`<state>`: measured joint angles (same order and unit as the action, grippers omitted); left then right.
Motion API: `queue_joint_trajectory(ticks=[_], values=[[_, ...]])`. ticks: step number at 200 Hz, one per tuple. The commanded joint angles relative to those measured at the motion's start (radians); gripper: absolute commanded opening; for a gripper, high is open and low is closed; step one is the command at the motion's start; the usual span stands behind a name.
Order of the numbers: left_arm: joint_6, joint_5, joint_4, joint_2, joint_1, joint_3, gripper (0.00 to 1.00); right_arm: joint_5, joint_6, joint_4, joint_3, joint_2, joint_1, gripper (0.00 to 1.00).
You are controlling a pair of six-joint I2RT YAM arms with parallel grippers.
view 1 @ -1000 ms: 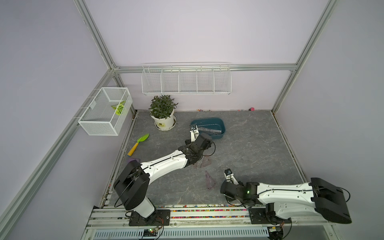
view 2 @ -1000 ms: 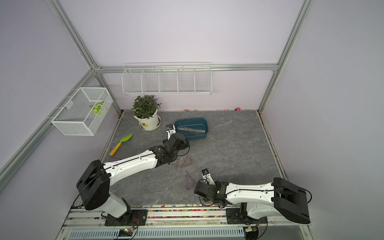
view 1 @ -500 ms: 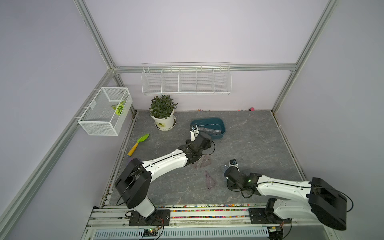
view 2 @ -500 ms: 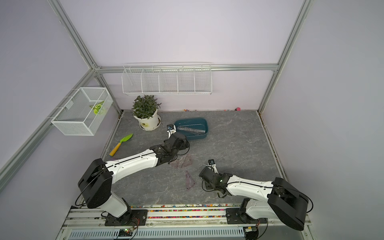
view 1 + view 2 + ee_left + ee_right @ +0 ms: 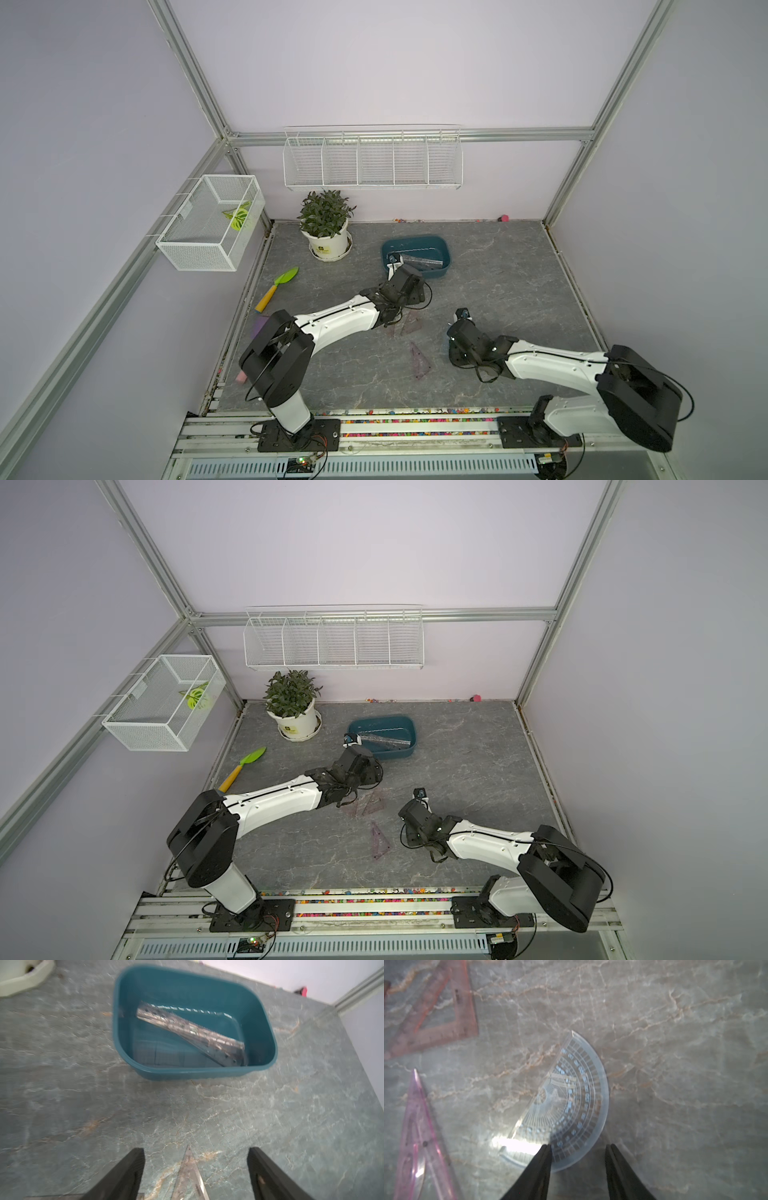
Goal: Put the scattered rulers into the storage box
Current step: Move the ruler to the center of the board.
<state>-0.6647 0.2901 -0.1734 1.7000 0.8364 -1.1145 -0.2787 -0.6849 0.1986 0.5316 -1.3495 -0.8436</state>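
Several thin purplish rulers (image 5: 418, 361) lie flat on the grey marbled floor (image 5: 498, 291) in both top views, outside the teal tub-shaped box (image 5: 436, 272). One straight strip (image 5: 419, 261) is already inside.

Left wrist: left gripper (image 5: 195, 1151) is wide and empty, straddling a clear triangle (image 5: 190, 1169) tip.

Right wrist: right gripper (image 5: 577, 1146) is part-open astride the flat bluish half-round protractor (image 5: 571, 1101) rim, not clamped.

Pick step. Next move probably needs a pinch on thin, slick edges.
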Motion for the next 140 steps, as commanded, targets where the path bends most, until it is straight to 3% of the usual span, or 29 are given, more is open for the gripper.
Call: queue_joint_trajectory(ticks=[1,58,75,140], values=[[0.013,-0.115,-0.013,0.029,-0.031,-0.024,0.79,0.056,0.001,0.018,-0.021,-0.021,0.008,0.44],[0.023,-0.182,0.02,0.073,-0.046,-0.041,0.79,0.084,0.028,0.123,0.009,0.113,0.006,0.44],[0.025,-0.206,0.019,0.082,-0.048,-0.057,0.79,0.047,0.038,0.169,0.013,0.146,-0.038,0.43],[0.04,-0.253,-0.005,0.098,-0.048,-0.082,0.78,-0.026,0.008,0.164,0.005,0.049,-0.112,0.38]])
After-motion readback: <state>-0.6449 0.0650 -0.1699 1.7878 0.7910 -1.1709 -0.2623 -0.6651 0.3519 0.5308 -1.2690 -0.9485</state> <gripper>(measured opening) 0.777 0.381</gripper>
